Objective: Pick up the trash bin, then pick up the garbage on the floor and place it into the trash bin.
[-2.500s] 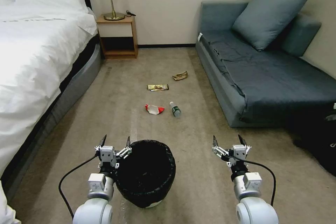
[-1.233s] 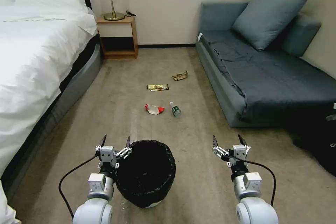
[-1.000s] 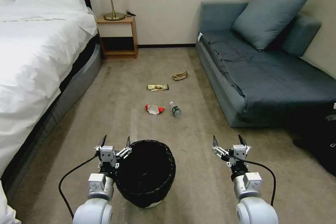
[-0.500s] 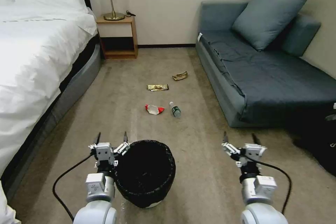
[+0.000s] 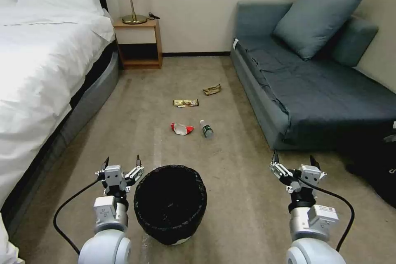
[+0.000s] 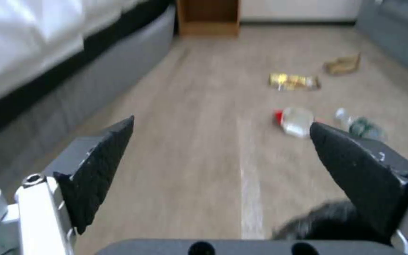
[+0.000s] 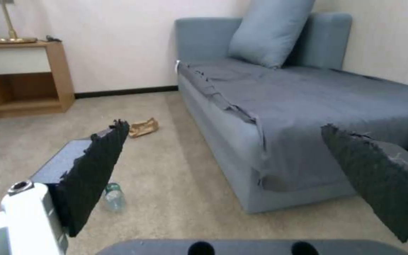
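Jaws apart, the left gripper [image 5: 121, 161] and right gripper [image 5: 295, 159] flank the trash bin [image 5: 170, 203], garbage [image 5: 182, 128] lying beyond between bed [image 5: 37, 74] and sofa [image 5: 313, 90].

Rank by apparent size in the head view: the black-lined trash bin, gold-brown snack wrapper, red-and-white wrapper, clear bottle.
1. Round black-bag-lined trash bin, by far; it is also nearest.
2. Flat gold-brown snack wrapper and crumpled red-and-white wrapper: too alike to rank.
3. Small clear green-labelled bottle.
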